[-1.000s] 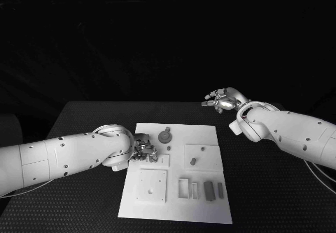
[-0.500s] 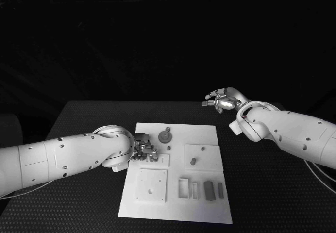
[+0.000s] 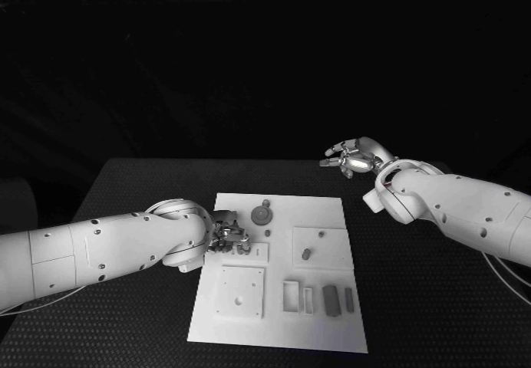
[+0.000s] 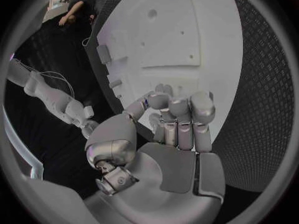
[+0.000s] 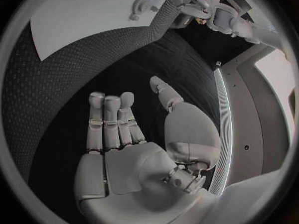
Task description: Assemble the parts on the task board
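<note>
Fingers (image 3: 235,237) curled over task board's (image 3: 332,337) left edge, right hand (image 3: 354,158) apart.

white task board (image 3: 332,322) mid-table, small grey parts (image 3: 330,300)

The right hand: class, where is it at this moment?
In the head view the right hand is raised over the far right corner of the black table, beyond the task board, touching nothing.

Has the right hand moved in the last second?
No. The right hand hangs above the table's far edge, beyond the task board, as before.
</note>
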Robot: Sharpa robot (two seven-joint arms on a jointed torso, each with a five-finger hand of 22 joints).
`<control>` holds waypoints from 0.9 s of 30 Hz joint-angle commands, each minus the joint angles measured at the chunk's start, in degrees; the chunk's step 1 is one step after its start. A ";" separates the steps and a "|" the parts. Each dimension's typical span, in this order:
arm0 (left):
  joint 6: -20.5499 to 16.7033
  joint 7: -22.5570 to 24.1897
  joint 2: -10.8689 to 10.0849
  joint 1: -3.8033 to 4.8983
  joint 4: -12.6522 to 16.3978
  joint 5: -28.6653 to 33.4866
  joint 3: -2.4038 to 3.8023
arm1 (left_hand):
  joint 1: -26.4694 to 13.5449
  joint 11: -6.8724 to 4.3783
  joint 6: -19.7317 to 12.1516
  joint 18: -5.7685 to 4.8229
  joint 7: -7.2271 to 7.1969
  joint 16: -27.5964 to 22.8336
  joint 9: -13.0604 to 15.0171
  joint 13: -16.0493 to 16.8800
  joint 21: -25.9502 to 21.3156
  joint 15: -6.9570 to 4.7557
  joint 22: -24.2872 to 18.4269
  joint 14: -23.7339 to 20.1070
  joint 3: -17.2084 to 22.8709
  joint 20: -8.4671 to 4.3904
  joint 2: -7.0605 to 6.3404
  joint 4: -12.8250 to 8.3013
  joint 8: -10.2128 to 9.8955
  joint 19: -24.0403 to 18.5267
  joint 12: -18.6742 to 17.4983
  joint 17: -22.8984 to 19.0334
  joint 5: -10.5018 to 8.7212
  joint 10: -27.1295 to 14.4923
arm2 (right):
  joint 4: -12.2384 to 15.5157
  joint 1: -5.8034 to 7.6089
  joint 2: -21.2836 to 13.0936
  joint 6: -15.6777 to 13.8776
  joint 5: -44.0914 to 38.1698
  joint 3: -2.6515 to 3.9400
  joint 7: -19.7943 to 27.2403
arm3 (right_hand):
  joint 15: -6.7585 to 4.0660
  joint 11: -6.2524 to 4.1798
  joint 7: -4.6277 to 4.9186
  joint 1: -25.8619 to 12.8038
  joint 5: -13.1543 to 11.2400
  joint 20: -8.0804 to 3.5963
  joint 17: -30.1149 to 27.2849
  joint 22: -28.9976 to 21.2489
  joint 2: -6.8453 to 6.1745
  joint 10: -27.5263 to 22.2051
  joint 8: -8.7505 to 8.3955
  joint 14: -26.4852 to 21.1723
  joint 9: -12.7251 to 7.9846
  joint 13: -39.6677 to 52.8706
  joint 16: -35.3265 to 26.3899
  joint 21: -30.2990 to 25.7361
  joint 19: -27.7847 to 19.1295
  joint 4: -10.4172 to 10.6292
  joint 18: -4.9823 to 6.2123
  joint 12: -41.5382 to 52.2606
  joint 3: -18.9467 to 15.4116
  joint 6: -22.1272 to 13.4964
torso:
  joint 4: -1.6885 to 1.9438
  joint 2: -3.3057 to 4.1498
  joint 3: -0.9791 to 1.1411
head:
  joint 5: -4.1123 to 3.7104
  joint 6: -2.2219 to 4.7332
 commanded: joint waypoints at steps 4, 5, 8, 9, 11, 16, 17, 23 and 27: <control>0.33 -0.10 -0.10 -0.22 0.31 -0.54 -0.02 | -0.24 -0.46 8.84 7.33 -3.60 0.12 0.02 -0.08 0.35 0.16 0.19 0.18 1.19 0.10 0.17 0.55 0.38 -0.50 0.38 0.14 0.79 0.00 | 0.04 0.01 -0.01 0.84 0.01 0.03 0.24 | -0.09 1.27 1.64 -0.25 0.29 0.15 -0.08 0.74 0.36 -8.53 0.39 -0.50 -0.10 -0.12 0.16 -0.29 -0.20 -0.14 1.74 0.40 -0.34 2.17 | -0.03 0.00 0.01 | 0.14 -0.16; 0.23 -0.12 -0.10 -0.24 0.32 -0.54 -0.02 | -0.24 -0.46 8.85 7.33 -3.60 0.13 0.02 -0.08 0.36 0.17 0.19 0.18 1.20 0.10 0.17 0.55 0.38 -0.51 0.38 0.14 0.79 0.00 | 0.04 0.01 0.00 0.86 0.01 0.03 0.24 | -0.09 1.27 1.64 -0.25 0.29 0.16 -0.08 0.74 0.36 -8.53 0.39 -0.50 -0.10 -0.12 0.17 -0.29 -0.20 -0.14 1.74 0.40 -0.34 2.17 | -0.03 0.00 0.02 | 0.14 -0.16; 0.42 -0.23 -0.14 -0.37 0.51 -0.98 -0.02 | -0.28 -0.47 8.90 7.31 -3.61 0.16 0.02 -0.09 0.42 0.19 0.23 0.21 1.22 0.12 0.14 0.55 0.38 -0.52 0.42 0.17 0.81 0.01 | 0.14 0.01 -0.05 0.87 0.02 0.03 0.24 | -0.09 1.27 1.64 -0.27 0.31 0.16 -0.09 0.74 0.36 -8.53 0.39 -0.50 -0.12 -0.14 0.17 -0.29 -0.20 -0.14 1.74 0.41 -0.35 2.17 | -0.04 0.01 0.03 | 0.18 -0.19; 0.70 -0.31 -0.15 -0.40 0.56 -1.24 -0.02 | -0.29 -0.47 8.91 7.31 -3.62 0.17 0.02 -0.09 0.44 0.19 0.24 0.21 1.23 0.12 0.14 0.55 0.37 -0.53 0.43 0.18 0.82 0.01 | 0.19 0.01 -0.07 0.88 0.02 0.03 0.24 | -0.09 1.27 1.64 -0.27 0.31 0.16 -0.10 0.74 0.36 -8.53 0.40 -0.50 -0.12 -0.15 0.18 -0.30 -0.20 -0.14 1.74 0.41 -0.35 2.17 | -0.05 0.02 0.02 | 0.19 -0.23; 0.66 -0.35 -0.16 -0.41 0.54 -1.33 -0.02 | -0.33 -0.48 8.95 7.30 -3.63 0.20 0.02 -0.09 0.50 0.20 0.28 0.23 1.26 0.13 0.13 0.55 0.37 -0.55 0.47 0.20 0.83 0.02 | 0.19 0.01 -0.08 0.92 0.03 0.03 0.23 | -0.09 1.27 1.64 -0.27 0.32 0.16 -0.10 0.74 0.37 -8.54 0.40 -0.50 -0.13 -0.15 0.18 -0.30 -0.20 -0.14 1.74 0.42 -0.35 2.17 | -0.05 0.04 0.01 | 0.23 -0.28; 1.52 -0.49 -0.17 -0.44 0.59 -2.06 -0.02 | -0.50 -0.50 9.06 7.27 -3.65 0.26 0.00 -0.09 0.64 0.24 0.37 0.26 1.25 0.17 0.09 0.60 0.33 -0.61 0.57 0.26 0.63 0.03 | 0.23 0.01 -0.14 0.90 0.03 0.03 0.22 | -0.09 1.27 1.64 -0.29 0.34 0.16 -0.12 0.74 0.38 -8.54 0.40 -0.51 -0.15 -0.18 0.19 -0.30 -0.20 -0.13 1.74 0.43 -0.36 2.17 | -0.04 0.01 0.02 | 0.35 -0.38; 1.50 -0.51 -0.18 -0.45 0.61 -2.06 -0.02 | -0.87 -0.51 9.22 7.23 -3.67 0.27 -0.05 -0.10 0.74 0.28 0.42 0.26 1.07 0.21 0.09 0.85 0.29 -0.66 0.68 0.30 -0.35 0.03 | 0.23 0.01 -0.14 0.92 0.03 0.03 0.22 | -0.09 1.27 1.64 -0.29 0.35 0.16 -0.12 0.74 0.39 -8.54 0.41 -0.51 -0.15 -0.18 0.19 -0.30 -0.20 -0.13 1.74 0.43 -0.36 2.17 | -0.04 0.01 0.02 | 0.35 -0.38; 1.45 -0.58 -0.15 -0.53 0.62 -3.27 -0.02 | -1.80 -0.53 9.55 7.22 -3.68 0.27 -0.55 -0.12 0.91 0.33 0.47 0.26 0.86 0.27 -0.04 1.30 -0.05 -0.85 0.95 0.40 -1.65 -0.07 | 0.30 0.01 -0.17 0.94 0.04 0.03 0.22 | -0.09 1.27 1.64 -0.31 0.38 0.16 -0.13 0.74 0.40 -8.55 0.41 -0.52 -0.16 -0.20 0.20 -0.31 -0.20 -0.13 1.74 0.44 -0.36 2.18 | -0.08 0.00 0.02 | 0.40 -0.35; 1.84 -0.50 -0.14 -0.54 0.70 -3.28 -0.02 | -2.24 -0.58 9.91 7.23 -3.74 0.30 -0.93 -0.08 0.97 0.38 0.47 0.29 0.69 0.29 -0.09 1.81 -0.19 -0.94 1.13 0.47 -2.91 -0.12 | 0.29 0.01 -0.18 0.94 0.06 0.03 0.22 | -0.09 1.27 1.64 -0.32 0.43 0.17 -0.14 0.74 0.42 -8.55 0.42 -0.53 -0.18 -0.22 0.20 -0.31 -0.20 -0.12 1.74 0.45 -0.35 2.18 | -0.10 0.01 0.01 | 0.42 -0.32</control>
